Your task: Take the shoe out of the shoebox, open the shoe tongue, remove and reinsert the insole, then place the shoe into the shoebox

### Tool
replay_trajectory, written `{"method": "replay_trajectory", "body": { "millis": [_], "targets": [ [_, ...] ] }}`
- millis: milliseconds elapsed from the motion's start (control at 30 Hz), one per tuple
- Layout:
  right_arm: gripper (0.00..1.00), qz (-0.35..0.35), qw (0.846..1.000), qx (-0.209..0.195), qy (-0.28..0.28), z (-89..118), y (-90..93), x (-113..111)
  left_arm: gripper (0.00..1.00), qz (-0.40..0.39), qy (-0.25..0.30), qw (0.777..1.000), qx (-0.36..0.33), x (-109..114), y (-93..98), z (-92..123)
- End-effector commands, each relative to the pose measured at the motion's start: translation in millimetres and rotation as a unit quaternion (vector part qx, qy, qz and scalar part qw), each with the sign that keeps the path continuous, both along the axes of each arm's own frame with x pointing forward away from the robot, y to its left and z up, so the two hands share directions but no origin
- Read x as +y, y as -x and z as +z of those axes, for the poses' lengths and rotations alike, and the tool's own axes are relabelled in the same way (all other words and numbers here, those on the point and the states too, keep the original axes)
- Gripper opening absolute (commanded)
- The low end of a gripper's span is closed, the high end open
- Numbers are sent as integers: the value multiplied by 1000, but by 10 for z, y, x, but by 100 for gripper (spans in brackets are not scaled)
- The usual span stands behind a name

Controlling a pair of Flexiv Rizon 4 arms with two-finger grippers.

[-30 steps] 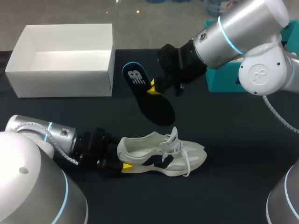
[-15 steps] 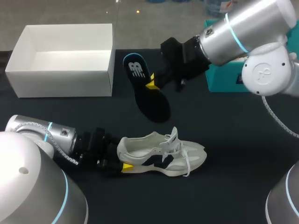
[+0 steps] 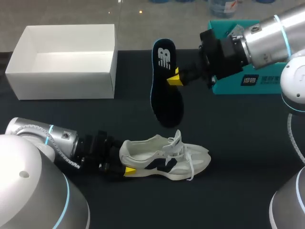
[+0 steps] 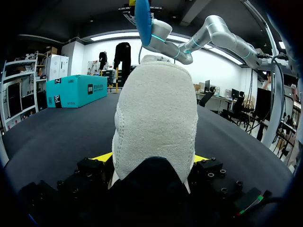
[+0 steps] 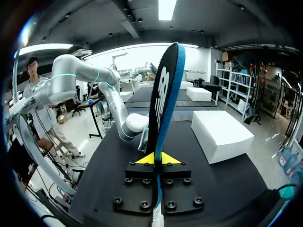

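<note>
The white sneaker (image 3: 164, 162) stands upright on the black table, toe toward the right, tongue pulled open. My left gripper (image 3: 123, 158) grips its heel (image 4: 156, 123) from both sides, a yellow tip against each side. Above the sneaker my right gripper (image 3: 175, 78) is shut on the edge of the black insole (image 3: 164, 90), which hangs clear of the table, nearly upright, logo end up. In the right wrist view the insole (image 5: 163, 104) stands edge-on between the fingers of my right gripper (image 5: 157, 158). The white shoebox (image 3: 62, 83) stands open at the back left.
A teal box (image 3: 257, 81) sits at the back right, behind my right arm. The open shoebox (image 5: 220, 135) holds nothing. Bare black tabletop lies between the shoebox and the sneaker and to the sneaker's right.
My right arm has carried the insole further up and to the right, and turned it more upright. The left arm and the sneaker have stayed put.
</note>
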State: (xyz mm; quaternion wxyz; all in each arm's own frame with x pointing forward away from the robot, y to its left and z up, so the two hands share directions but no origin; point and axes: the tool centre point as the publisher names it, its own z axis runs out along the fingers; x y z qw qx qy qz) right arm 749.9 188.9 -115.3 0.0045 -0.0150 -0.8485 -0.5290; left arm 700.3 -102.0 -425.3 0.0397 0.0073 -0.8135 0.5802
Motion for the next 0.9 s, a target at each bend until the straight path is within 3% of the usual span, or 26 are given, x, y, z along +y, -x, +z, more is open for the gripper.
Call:
{"method": "replay_trajectory", "body": {
  "millis": [33,400,467,900],
  "targets": [
    [0,-22,1000,4,-5,134,273,-296,0,0,-1,1000,0,-6,-6,-16],
    [0,-53,997,62,12,403,685,-559,0,0,-1,1000,0,-6,-6,-16],
    [0,-68,996,48,21,440,701,-581,0,0,-1,1000,0,-6,-6,-16],
    [0,-68,996,48,21,440,701,-581,0,0,-1,1000,0,-6,-6,-16]
  ]
}}
